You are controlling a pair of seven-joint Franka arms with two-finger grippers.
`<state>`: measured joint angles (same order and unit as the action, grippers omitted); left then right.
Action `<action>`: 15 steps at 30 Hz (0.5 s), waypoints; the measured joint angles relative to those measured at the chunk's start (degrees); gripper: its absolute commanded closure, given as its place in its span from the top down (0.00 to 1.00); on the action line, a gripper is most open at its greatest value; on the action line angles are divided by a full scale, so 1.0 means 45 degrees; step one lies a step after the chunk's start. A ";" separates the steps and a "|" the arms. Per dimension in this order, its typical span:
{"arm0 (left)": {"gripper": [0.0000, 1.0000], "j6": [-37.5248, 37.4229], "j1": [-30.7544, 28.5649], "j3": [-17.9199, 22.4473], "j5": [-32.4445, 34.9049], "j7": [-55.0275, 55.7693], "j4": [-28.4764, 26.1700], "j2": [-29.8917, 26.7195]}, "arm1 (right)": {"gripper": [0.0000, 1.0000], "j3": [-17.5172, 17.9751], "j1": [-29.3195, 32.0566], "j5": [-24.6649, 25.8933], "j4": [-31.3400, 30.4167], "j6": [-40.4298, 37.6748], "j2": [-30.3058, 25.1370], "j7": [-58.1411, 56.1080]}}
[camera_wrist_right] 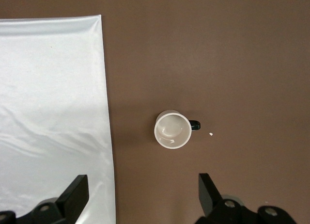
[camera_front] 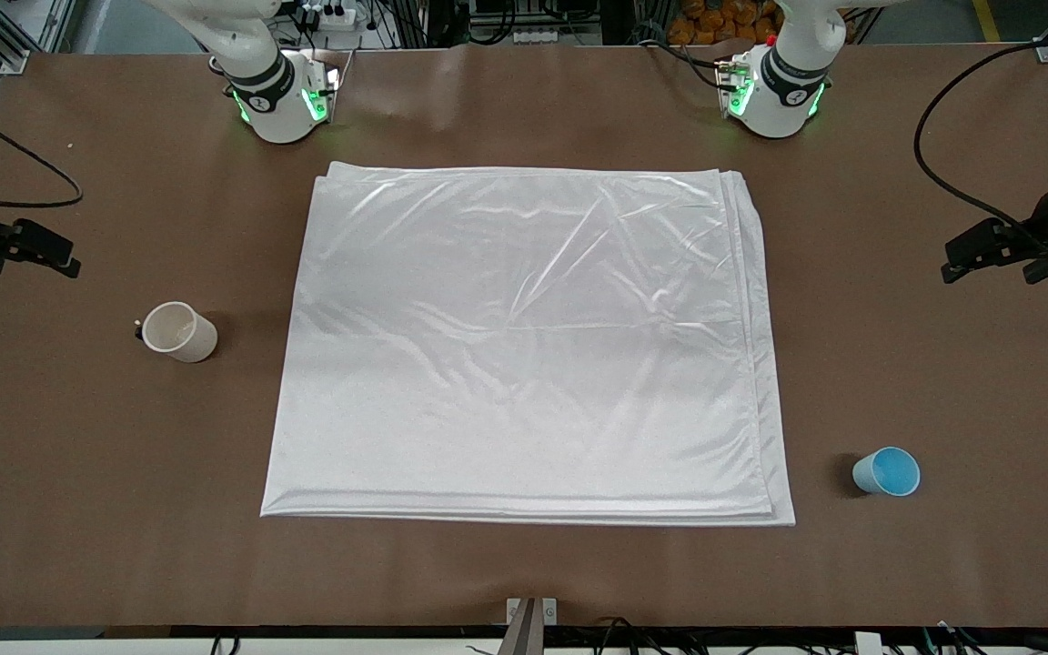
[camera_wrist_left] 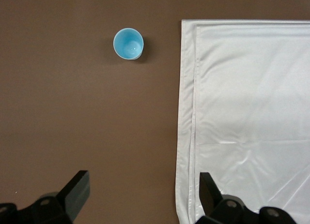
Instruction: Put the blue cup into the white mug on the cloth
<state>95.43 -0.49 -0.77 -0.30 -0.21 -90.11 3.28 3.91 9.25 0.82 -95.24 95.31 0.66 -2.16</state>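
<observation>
Blue cup [camera_front: 887, 471] standing upright on bare tabletop [camera_front: 524, 573] off cloth [camera_front: 524, 346], toward left arm's end. White mug [camera_front: 178, 331] upright on tabletop near right arm's end, not on cloth.

Left hand [camera_wrist_left: 143, 195] being held wide open, empty, over tabletop at cloth edge. Right hand [camera_wrist_right: 143, 195] likewise wide open, empty, over tabletop beside cloth.

Risks judged: light cup being tipped by off-centre grasp; satiny cloth being wrinkled, mug being left leaning.

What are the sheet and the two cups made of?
The cloth looks like satiny fabric: glossy sheen, soft wrinkles, folded layers. The white mug seems ceramic or plastic, smooth matte cream with a dark handle. The blue cup looks like smooth plastic, though that's uncertain.
</observation>
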 measured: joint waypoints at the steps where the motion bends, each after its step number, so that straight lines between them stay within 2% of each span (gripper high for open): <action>1: 1.00 0.0000 -0.0012 0.0001 0.0000 0.0000 0.0000 0.0000 | 1.00 0.0000 0.0000 0.0000 -0.0001 0.0001 0.0000 0.0000; 15: 1.00 -0.0005 -0.0034 0.0005 0.0000 -0.0023 -0.0021 0.0111 | 1.00 -0.0004 0.0006 0.0000 -0.0032 0.0006 -0.0001 0.0000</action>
<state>95.41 -0.64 -0.75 -0.30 -0.31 -90.21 3.78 3.89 9.28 0.81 -95.39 95.33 0.66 -2.16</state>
